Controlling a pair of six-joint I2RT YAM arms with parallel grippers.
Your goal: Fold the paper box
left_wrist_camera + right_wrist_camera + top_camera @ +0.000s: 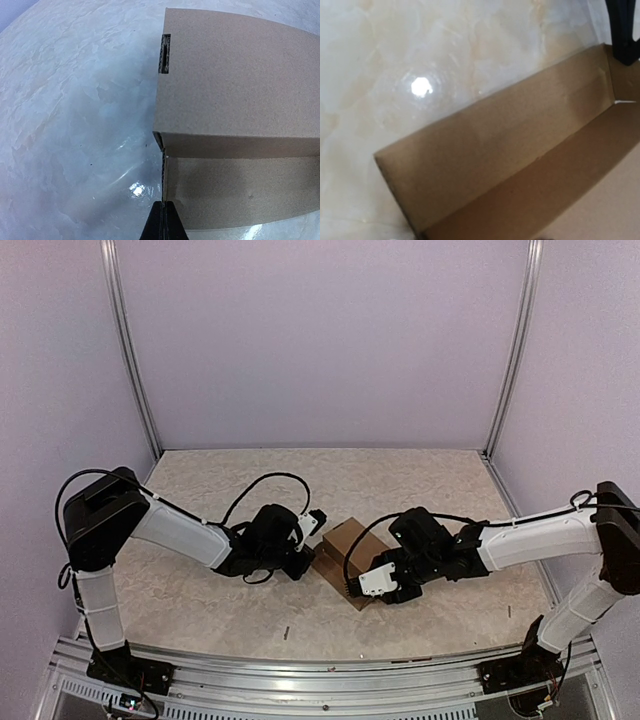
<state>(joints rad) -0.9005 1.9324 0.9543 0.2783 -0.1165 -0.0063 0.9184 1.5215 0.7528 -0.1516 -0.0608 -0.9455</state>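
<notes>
Left arm (180,530) is reaching in low from the left, forearm slanting toward mid-table (200,600), its jaws clenched tight on nothing and meeting, tip first, the left edge of the paper box (345,545). Right arm (530,540) is stretching in from the right, forearm nearly level, wrist leaning over the box's near right end; jaws partly parted, cannot tell whether they are gripping a wall. The box is sitting mid-table, turned cornerwise, between the two wrists.
</notes>
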